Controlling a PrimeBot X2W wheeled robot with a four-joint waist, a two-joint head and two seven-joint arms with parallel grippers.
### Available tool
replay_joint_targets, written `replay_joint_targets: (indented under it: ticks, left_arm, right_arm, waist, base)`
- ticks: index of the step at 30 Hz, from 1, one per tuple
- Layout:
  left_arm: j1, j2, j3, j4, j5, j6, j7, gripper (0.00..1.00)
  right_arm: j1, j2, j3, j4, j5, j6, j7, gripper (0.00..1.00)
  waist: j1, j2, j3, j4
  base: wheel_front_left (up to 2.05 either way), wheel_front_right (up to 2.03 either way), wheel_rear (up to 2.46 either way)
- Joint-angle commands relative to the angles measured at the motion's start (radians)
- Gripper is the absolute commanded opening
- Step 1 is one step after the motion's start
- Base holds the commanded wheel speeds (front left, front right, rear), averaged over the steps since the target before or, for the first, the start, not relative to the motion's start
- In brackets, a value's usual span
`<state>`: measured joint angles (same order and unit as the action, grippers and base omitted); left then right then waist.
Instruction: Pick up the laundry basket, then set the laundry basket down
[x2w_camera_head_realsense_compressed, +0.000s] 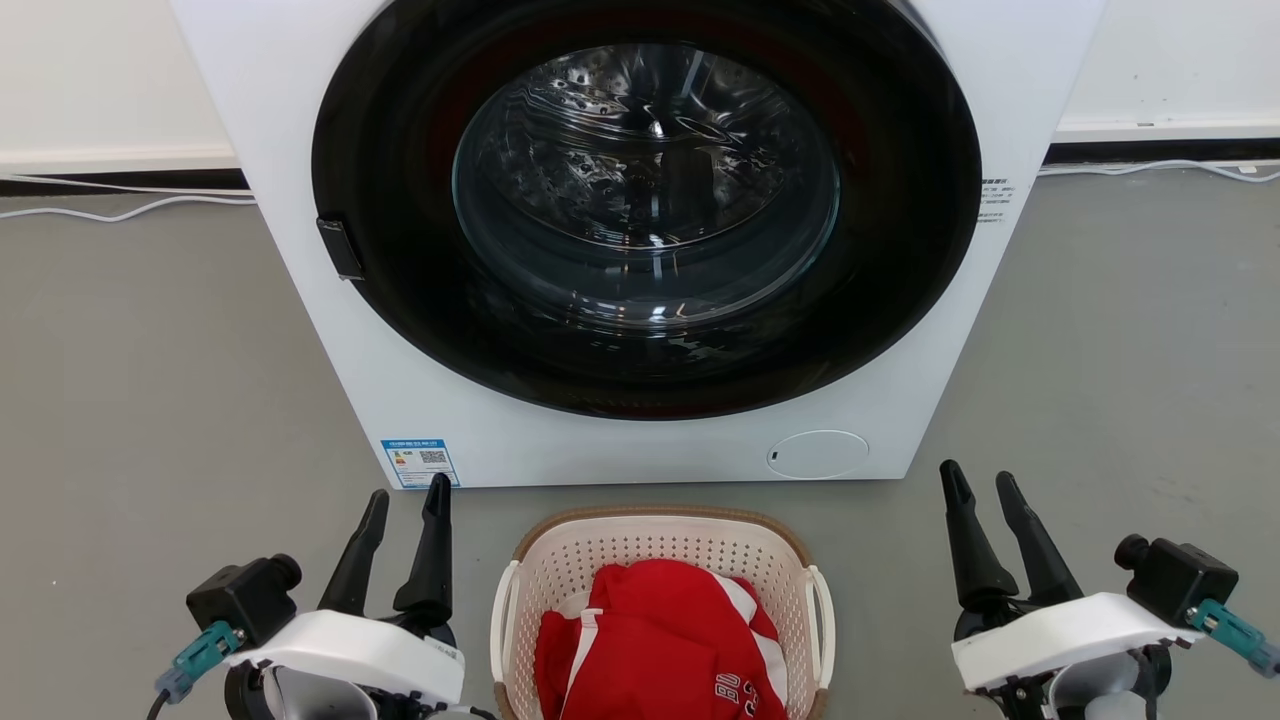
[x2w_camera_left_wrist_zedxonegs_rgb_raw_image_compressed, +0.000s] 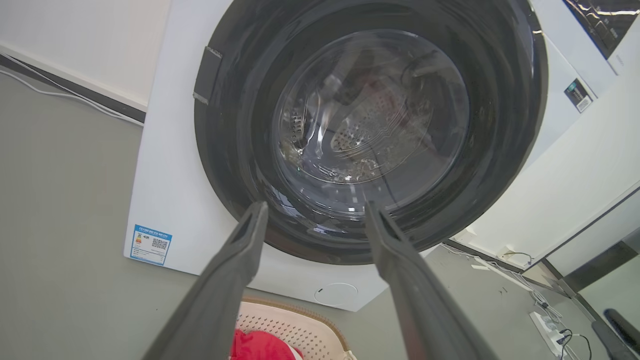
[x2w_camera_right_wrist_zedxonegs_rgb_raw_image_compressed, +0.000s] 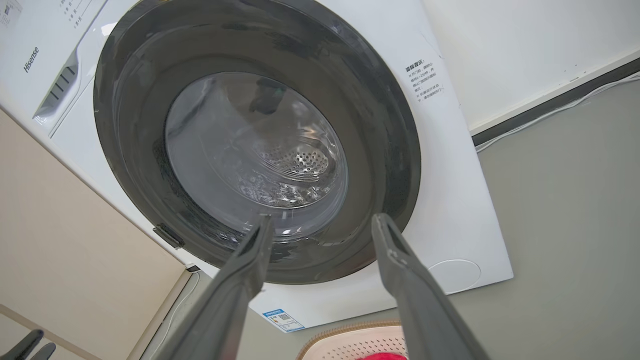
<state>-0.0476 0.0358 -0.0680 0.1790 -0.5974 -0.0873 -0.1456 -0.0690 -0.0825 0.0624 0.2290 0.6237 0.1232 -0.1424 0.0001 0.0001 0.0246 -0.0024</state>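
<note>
Since both arms sit high and idle on either side of the laundry basket (x2w_camera_head_realsense_compressed: 655, 545), I read this as the very start of the pick-up, with nothing gripped yet. Fingers of left gripper (x2w_camera_head_realsense_compressed: 409, 490) are spread apart and empty, just left of the basket. Same for right gripper (x2w_camera_head_realsense_compressed: 977, 472), spread and empty, a bit further off on the other side. Both point up at the washing machine (x2w_camera_head_realsense_compressed: 270, 150), not at the basket. Basket stands upright on the grey floor (x2w_camera_head_realsense_compressed: 150, 400), just in front of the machine's base, roughly centred under the round door (x2w_camera_head_realsense_compressed: 645, 200), which looks shut. Inside it, red garment (x2w_camera_head_realsense_compressed: 660, 640) with white trim, bunched below the rim. Next move, my guess: bring each gripper inward and down to its own white loop, left handle (x2w_camera_head_realsense_compressed: 502, 620) and right handle (x2w_camera_head_realsense_compressed: 825, 615), close on both, then lift evenly so it doesn't tip. Loops are thin and hug the wall, so finger alignment matters. In the way: machine front is close behind the basket, so there's little room forward and the lift should go straight up or back. White cable (x2w_camera_head_realsense_compressed: 120, 210) runs along the wall, well apart from the work.
</note>
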Motion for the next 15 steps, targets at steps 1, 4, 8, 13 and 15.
replay_joint_targets:
  ticks: [1, 4, 8, 13, 15]
  left_arm:
    - [-0.046, 0.009, 0.016, -0.037, 0.037, 0.009, -0.017, 1.0]
    - [-0.047, 0.01, 0.013, -0.041, 0.072, 0.01, -0.025, 1.0]
    - [-0.047, 0.01, 0.009, -0.044, 0.116, 0.011, -0.037, 1.0]
    - [-0.048, 0.011, 0.003, -0.049, 0.169, 0.014, -0.052, 1.0]
    - [-0.049, 0.011, 0.0, -0.051, 0.191, 0.015, -0.058, 1.0]
  right_arm:
    - [-0.058, -0.009, 0.017, -0.036, -0.04, 0.005, -0.02, 1.0]
    - [-0.06, -0.008, 0.015, -0.039, -0.078, 0.006, -0.029, 1.0]
    - [-0.061, -0.005, 0.012, -0.041, -0.132, 0.006, -0.04, 1.0]
    - [-0.061, -0.001, 0.015, -0.04, -0.195, 0.006, -0.055, 1.0]
    - [-0.061, -0.001, 0.016, -0.039, -0.22, 0.006, -0.061, 1.0]
  waist:
    - [0.0, -0.0001, 0.001, 0.0]
    - [0.0, -0.0001, 0.002, -0.001]
    - [0.0, -0.0001, 0.003, -0.002]
    - [0.0, -0.0001, 0.003, -0.003]
    - [0.0, -0.0001, 0.003, -0.002]
  base:
    - [0.0, 0.0, 0.0]
    - [0.0, 0.0, 0.0]
    - [0.0, 0.0, 0.0]
    - [0.0, 0.0, 0.0]
    - [0.0, 0.0, 0.0]
